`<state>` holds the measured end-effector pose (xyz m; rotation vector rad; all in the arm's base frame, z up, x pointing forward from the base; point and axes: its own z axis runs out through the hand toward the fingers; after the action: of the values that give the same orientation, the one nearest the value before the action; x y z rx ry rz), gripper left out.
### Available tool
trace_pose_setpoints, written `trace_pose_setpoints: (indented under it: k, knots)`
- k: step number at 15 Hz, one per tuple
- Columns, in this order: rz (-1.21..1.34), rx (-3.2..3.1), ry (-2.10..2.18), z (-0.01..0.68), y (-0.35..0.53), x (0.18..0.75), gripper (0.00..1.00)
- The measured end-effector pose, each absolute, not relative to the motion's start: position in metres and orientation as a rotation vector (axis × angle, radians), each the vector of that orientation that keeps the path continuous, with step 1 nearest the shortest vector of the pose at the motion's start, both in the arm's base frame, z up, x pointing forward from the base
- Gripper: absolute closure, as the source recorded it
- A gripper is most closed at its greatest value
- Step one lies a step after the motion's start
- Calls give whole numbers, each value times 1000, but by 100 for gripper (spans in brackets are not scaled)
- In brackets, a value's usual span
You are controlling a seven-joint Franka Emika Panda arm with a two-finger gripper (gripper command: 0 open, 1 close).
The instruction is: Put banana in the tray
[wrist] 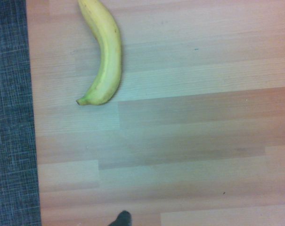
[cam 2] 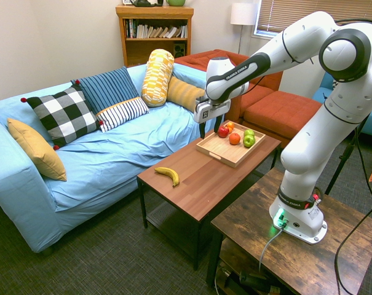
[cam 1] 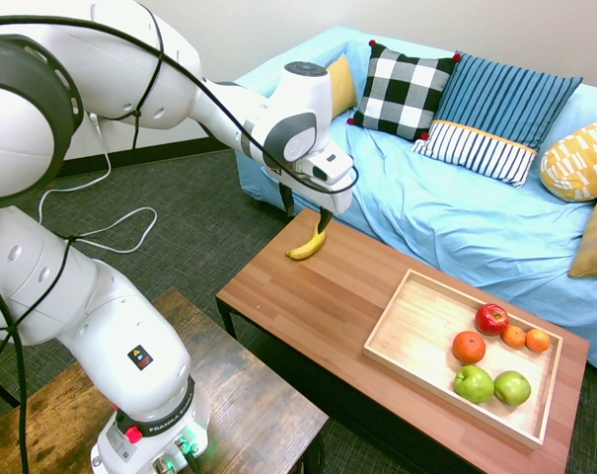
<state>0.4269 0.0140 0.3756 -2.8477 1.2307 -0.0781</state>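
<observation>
The yellow banana (cam 1: 307, 247) (cam 2: 168, 174) lies flat on the reddish-brown table near its end away from the tray, close to the table's edge. In the wrist view the banana (wrist: 106, 56) curves on the wood, a little way in from the border with the carpet. My gripper (cam 1: 306, 212) (cam 2: 209, 128) hangs open in the air above the table with nothing between its fingers, well above the banana and a little to the tray's side of it. The light-wood tray (cam 1: 416, 331) (cam 2: 219, 153) rests on the table's other end.
In the tray lie a red apple (cam 1: 491, 318), three oranges and two green apples (cam 1: 493, 385), grouped at its far end. A blue sofa (cam 1: 456, 217) with several pillows runs along the table's long side. Dark carpet (wrist: 10, 117) surrounds the table.
</observation>
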Motion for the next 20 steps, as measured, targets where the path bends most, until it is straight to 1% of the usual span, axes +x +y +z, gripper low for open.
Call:
trace_pose_setpoints:
  k: [2,4,7,14,17,20]
  knots:
    - [-81,-2851,1231,375,17,428,0]
    - [-124,-2845,1234,372,38,435,0]
    - [-157,-2847,1237,355,60,467,0]
    - [-81,-2822,1309,224,102,574,0]
    - [-18,-2838,1341,164,122,597,0]
    - [38,-2819,1377,131,132,600,0]
